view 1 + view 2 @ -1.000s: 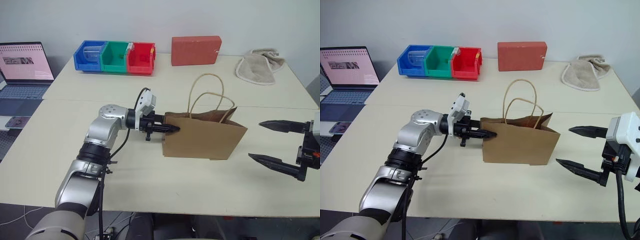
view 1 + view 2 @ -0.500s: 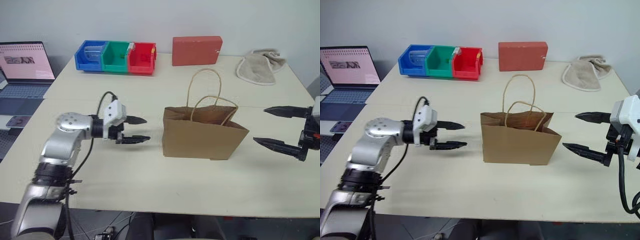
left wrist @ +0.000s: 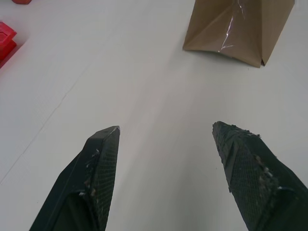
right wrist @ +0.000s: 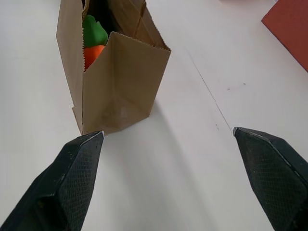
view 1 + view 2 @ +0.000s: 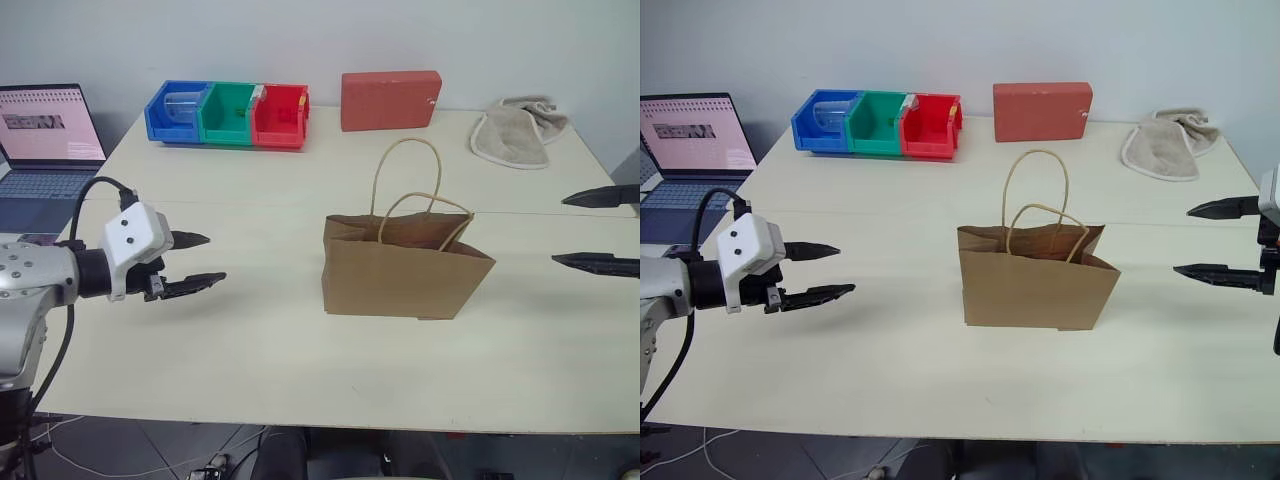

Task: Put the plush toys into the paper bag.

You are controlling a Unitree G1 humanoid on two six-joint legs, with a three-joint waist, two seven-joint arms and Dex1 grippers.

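1. The paper bag (image 5: 405, 270) is seen standing upright on the table (image 5: 300, 350), mouth open, both cord handles raised, roughly midway between the 2 grippers.
2. The orange carrot toy (image 4: 91, 45) with green leaves is seen inside the bag through its open mouth in the right wrist view. The white egg toy cannot be made out; it is judged to lie deeper in the bag, but this is not confirmed.
3. The left gripper (image 5: 190, 262) is held above the table, well apart from the bag on its left side. Its fingers (image 3: 98, 163) are spread and nothing is pinched.
4. The right gripper (image 5: 1215, 240) is held well apart from the bag on its right side, fingers spread wide and empty.
5. The task is judged complete or nearly so, pending confirmation of the egg toy.
6. Risks from here:
   - The bag is light and unsupported; it could be tipped and the toys spilled if a finger is swept against its wall.
   - A raised handle could be snagged by a fingertip and the bag dragged over.
   - The mouth could be crushed if a re-entry is misaligned.
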